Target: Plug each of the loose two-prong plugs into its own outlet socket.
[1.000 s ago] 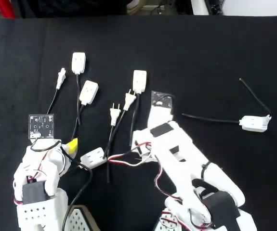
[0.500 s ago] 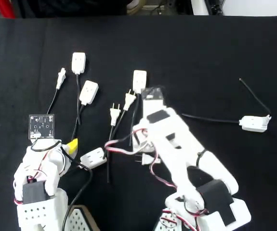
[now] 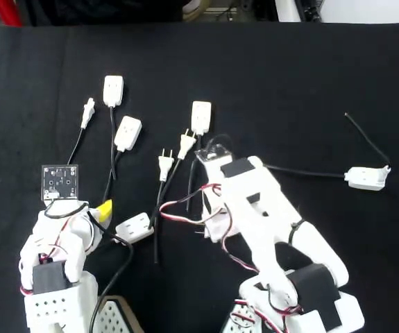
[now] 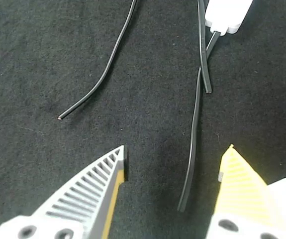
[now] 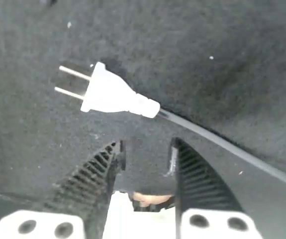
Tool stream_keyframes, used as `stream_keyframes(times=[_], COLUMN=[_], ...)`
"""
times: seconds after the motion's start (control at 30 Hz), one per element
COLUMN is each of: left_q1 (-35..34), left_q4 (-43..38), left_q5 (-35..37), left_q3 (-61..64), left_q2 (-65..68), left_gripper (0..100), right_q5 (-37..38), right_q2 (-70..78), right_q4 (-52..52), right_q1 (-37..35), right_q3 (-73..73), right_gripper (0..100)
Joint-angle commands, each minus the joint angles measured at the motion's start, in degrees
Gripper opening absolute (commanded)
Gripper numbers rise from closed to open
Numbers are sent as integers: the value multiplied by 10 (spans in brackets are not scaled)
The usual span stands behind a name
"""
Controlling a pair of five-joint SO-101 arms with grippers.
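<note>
Two white plastic two-prong plugs lie just left of centre in the high view, the upper plug (image 3: 185,142) and the lower plug (image 3: 164,161), each on a thin black cord. The right gripper (image 5: 145,155) hangs close over a third two-prong plug, nearer the front and right of those two. Its dark ribbed fingers (image 5: 97,172) are parted and empty, and the plug body sits just ahead of the tips, outside the gap.

A close from this position would likely catch the black cord (image 5: 217,142) or nothing at all. A cord grip would let the plug swing and tilt its prongs off line with a white rectangular socket block (image 3: 201,116). Lowering further could also nudge the light plug aside. The other two plugs' cords run close together, so lifting one may drag the lower plug.

At the lower left, the left gripper (image 4: 172,164) is spread wide, holding nothing, with another black cord end (image 4: 192,149) lying between its tips. Any move there could snag it.
</note>
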Motion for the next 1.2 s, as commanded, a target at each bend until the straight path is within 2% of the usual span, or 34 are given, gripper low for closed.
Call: stream_keyframes(times=[0.0,0.2,0.43,0.57,0.7,0.8,0.9,1.07,1.17], left_q1=[8,8,8,8,8,8,8,8,8], left_q4=[-11,-11,-11,-11,-11,-11,-11,-11,-11], left_q5=[-4,-4,-4,-4,-4,-4,-4,-4,-4], left_q3=[-4,-4,-4,-4,-4,-4,-4,-4,-4], left_q2=[-2,-2,-2,-2,-2,-2,-2,-2,-2], left_gripper=[300,300,300,300,300,300,300,300,300], right_q5=[33,67,235,313,440,538,605,618,552], right_q2=[-19,-15,-15,-15,-18,-15,-15,-15,-18], right_q4=[7,-65,-222,-236,-237,-237,-244,-285,-287], right_q1=[0,-33,-31,-23,31,106,178,235,233], right_q3=[0,36,102,107,102,74,43,9,7], right_gripper=[138,134,133,133,133,133,133,133,133])
